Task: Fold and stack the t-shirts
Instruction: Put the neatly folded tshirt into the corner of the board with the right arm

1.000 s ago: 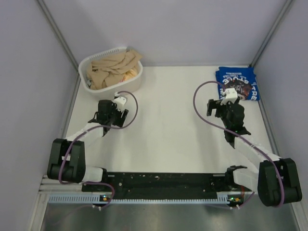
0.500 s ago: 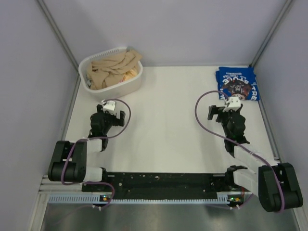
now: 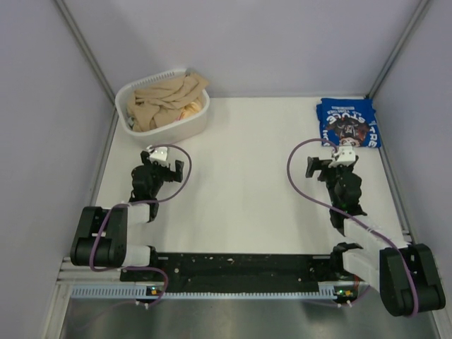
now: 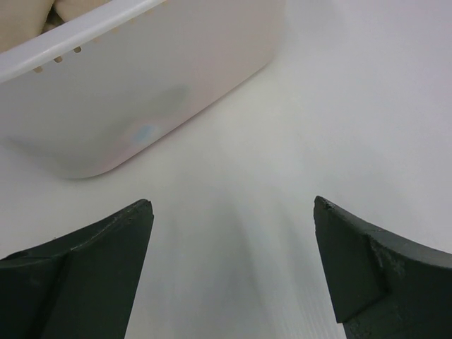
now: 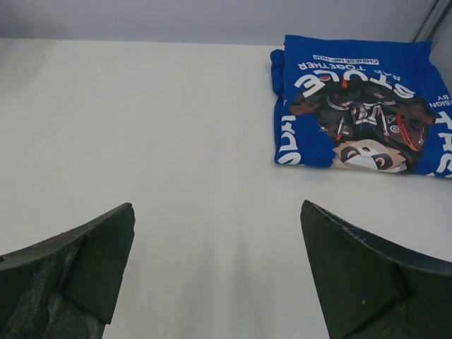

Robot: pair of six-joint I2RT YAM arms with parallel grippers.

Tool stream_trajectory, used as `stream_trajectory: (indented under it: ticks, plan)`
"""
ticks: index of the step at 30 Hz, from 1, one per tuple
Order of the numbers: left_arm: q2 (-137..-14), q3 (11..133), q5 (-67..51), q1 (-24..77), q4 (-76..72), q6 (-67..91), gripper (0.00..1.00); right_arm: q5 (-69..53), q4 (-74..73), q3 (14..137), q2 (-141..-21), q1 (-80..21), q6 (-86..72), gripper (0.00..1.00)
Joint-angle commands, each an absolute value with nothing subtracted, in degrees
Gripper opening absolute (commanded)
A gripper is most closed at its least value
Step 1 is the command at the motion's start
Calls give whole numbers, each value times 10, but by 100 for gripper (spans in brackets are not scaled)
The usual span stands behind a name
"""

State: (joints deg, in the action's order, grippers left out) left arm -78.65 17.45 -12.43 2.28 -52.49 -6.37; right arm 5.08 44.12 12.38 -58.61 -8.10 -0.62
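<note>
The t-shirts (image 3: 347, 121) show only at the far right, so reading across from the left: in the far left corner stands a white laundry basket (image 3: 185, 126) heaped with crumpled tan cloth (image 3: 162, 99); just on the near side of it the left pincer (image 4: 232, 205) hovers low over the pale worktop (image 3: 247, 183), jaws wide apart and holding nothing, the basket wall close ahead; further right, the right pincer (image 5: 217, 206) has its jaws spread and empty too, pointed toward the far right corner; there the t-shirts lie as a flat royal-blue folded rectangle, print up with white lettering and a dark cartoon face, near that pincer but apart from it; whether the pile holds more than one I cannot tell. By its look the cloth is light, soft and limp, likely to sag and come unfolded if lifted by one corner; a pinch on a folded edge, through all layers, should keep its shape better.
</note>
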Motion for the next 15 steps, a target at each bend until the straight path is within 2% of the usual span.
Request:
stream_trajectory:
  ticks: [1,11,15]
  plan:
    - [-787,181,-129,19,-561,-57,99,52,474,118,-574,-80,-10,99]
    - [-787,181,-129,19,-561,-57,99,59,475,115,-572,-80,-14,99]
    - [-787,181,-129,19,-561,-57,98,149,535,93,-576,-69,-109,99]
